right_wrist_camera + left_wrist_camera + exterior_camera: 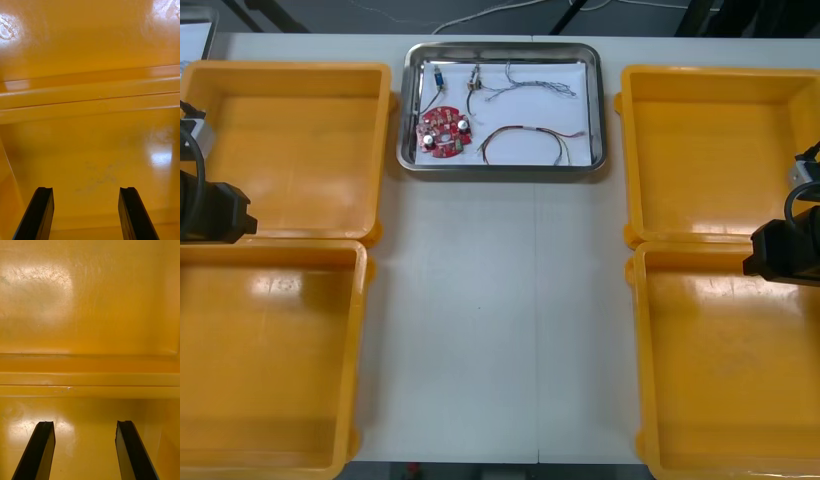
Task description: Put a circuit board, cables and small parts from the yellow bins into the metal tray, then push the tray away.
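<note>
My left gripper (84, 452) and right gripper (86, 213) hung with fingers apart, holding nothing, each near where its side's two yellow bins (285, 68) met. The metal tray (500, 170) at the table's far edge held a red circuit board (443, 132), cables (525, 142) and small parts (475, 76), too tiny to identify.

I read this as robotics lab or electronics assembly workshop. Plain light table (500, 330), four identical yellow bins (290, 150) paired at sides, metal tray (500, 48) between them holding round red circuit board (443, 132) and loose cables (530, 140). Beyond far table edge: dark floor (330, 15), trailing white cord (480, 12), black stand legs (575, 15).
</note>
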You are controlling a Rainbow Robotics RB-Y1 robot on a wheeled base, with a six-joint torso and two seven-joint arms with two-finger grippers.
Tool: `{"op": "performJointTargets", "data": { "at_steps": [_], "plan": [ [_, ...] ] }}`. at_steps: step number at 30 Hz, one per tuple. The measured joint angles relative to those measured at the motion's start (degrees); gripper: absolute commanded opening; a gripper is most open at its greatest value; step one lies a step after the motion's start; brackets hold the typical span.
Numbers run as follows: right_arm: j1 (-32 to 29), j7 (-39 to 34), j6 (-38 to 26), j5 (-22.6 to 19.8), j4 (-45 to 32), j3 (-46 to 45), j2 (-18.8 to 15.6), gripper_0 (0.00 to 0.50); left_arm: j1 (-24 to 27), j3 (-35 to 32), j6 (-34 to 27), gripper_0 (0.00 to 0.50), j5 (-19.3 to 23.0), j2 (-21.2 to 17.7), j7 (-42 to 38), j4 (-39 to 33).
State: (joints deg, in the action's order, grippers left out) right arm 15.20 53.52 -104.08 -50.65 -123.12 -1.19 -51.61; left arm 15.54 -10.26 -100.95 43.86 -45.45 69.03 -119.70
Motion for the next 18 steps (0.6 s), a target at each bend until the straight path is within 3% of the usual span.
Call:
{"op": "performJointTargets", "data": {
  "at_steps": [18],
  "plan": [
    [-0.01, 0.03, 0.0, 0.08, 0.0, 0.0, 0.08, 0.5, 0.0, 0.0, 0.0, 0.474, 0.0, 0.0, 0.0, 0.0]
  ]
}}
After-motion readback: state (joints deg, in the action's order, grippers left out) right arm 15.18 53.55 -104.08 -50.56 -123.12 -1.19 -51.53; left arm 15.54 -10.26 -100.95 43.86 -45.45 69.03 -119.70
